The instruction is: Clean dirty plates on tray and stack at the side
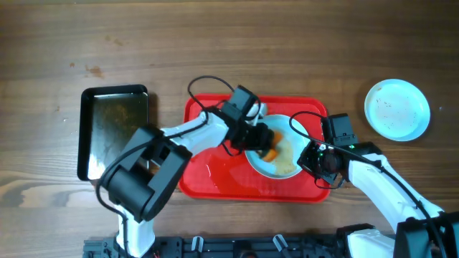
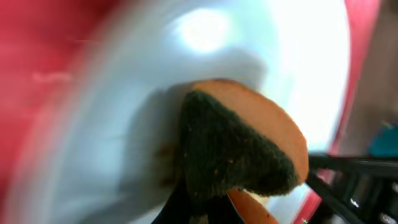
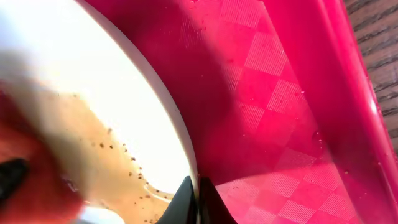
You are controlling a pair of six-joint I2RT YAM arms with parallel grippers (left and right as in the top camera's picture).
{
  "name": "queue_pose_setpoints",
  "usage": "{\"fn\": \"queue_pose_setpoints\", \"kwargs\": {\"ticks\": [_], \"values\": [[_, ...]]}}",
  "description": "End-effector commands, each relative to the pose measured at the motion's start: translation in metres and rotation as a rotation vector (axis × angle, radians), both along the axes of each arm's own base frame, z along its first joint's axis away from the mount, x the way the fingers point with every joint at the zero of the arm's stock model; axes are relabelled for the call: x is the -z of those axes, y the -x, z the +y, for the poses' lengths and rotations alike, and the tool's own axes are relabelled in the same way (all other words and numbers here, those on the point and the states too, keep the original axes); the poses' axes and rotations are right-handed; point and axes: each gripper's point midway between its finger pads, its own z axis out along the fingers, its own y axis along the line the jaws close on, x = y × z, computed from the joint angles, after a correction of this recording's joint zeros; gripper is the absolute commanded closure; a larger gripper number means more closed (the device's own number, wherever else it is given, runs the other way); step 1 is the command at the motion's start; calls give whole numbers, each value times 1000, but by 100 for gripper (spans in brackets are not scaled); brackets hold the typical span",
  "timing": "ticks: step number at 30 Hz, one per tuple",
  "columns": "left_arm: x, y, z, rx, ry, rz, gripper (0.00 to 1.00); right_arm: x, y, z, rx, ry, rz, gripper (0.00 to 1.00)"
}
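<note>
A black pan [image 1: 115,132] lies at the far left of the table [image 1: 57,43], just beside the tray [image 1: 215,172], which sits mid-table with its long side running left to right. The left gripper [image 1: 264,142] reaches across the tray from the left, its fingers clenched on a sponge [image 2: 236,149] (orange body, dark green scouring face). The sponge is pressed down onto a plate [image 1: 281,163]; the left wrist view is blurred, yet it shows the green face against the pale surface. That plate rests inside the tray, in its right half, and a brown smear [image 3: 106,162] dotted with dark specks spreads over part of it. At the plate's right edge the right gripper [image 3: 198,196] pinches the rim, its two dark fingertips closed tight together on the lip, with the tray's checkered red floor beside them. Further right, off the tray and well apart from it, a far plate [image 1: 396,109] lies flat on the bare wood, alone, with a few faint specks on its face.
</note>
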Motion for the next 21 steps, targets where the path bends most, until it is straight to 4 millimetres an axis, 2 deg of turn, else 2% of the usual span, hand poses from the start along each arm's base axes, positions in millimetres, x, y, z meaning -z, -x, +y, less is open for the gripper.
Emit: {"fn": "queue_pose_setpoints", "kwargs": {"ticks": [1, 3, 4, 5, 8, 11, 12, 14, 17, 20, 21], "values": [[56, -27, 93, -125, -520, -146, 96, 5, 9, 1, -22, -1, 29, 96], [51, -32, 97, -108, -575, -185, 96, 5, 8, 1, -22, -1, 28, 96], [48, -30, 85, -42, -529, -188, 96, 5, 8, 1, -22, 0, 27, 96], [45, -25, 69, 20, -461, -180, 96, 6, 8, 0, -21, 3, 26, 96], [19, 2, 1, 173, -105, -93, 96, 6, 7, -1, -20, 9, 24, 96], [-17, 21, -50, 242, 195, -30, 96, 6, 7, -1, -19, 9, 21, 96], [-26, 24, -60, 250, 250, -22, 96, 6, 7, -1, -19, 9, 22, 96], [-41, 27, -76, 261, 336, -20, 96, 6, 7, -1, -19, 9, 22, 96], [-47, 24, -84, 244, 366, -24, 96, 6, 7, -1, -20, 9, 23, 95], [-47, 18, -85, 214, 360, -31, 96, 6, 7, -1, -20, 9, 23, 96], [-40, 12, -83, 174, 318, -44, 96, 6, 7, -1, -20, 9, 23, 96]]}}
